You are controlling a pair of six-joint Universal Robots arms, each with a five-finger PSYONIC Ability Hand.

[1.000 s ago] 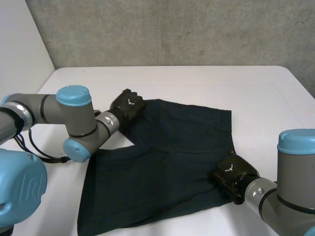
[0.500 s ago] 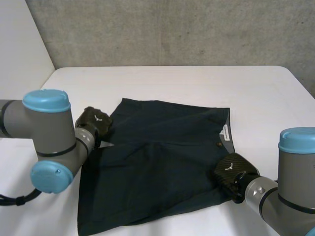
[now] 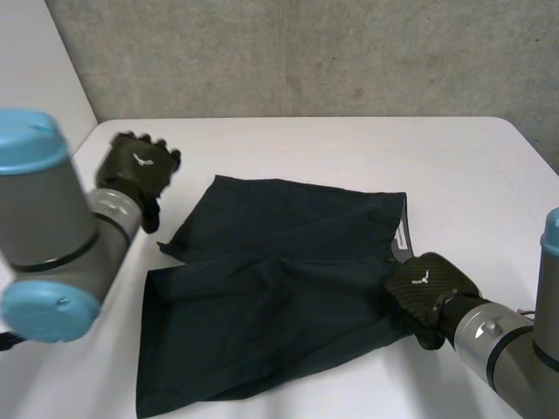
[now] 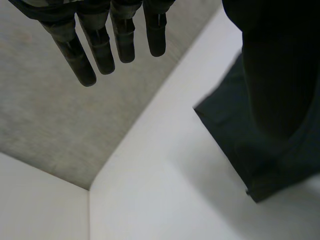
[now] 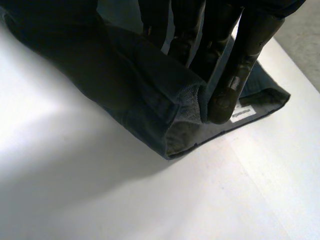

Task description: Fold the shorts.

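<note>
Shorts (image 3: pixel 279 292) lie spread mid-table, dark blue, waistband toward my right side. My right hand (image 3: pixel 430 295) pinches the waistband edge near its closer corner, with the cloth lifted between fingers and thumb. My left hand (image 3: pixel 135 168) hangs above the white table (image 3: pixel 349 148), just beside the far leg hem, fingers straight, holding nothing. Grey concrete wall (image 3: pixel 306 52) behind.

right hand (image 5: pixel 248 55): thumb hidden, probably under shorts (image 5: pixel 150 115) | left wrist view: shorts cropped
</note>
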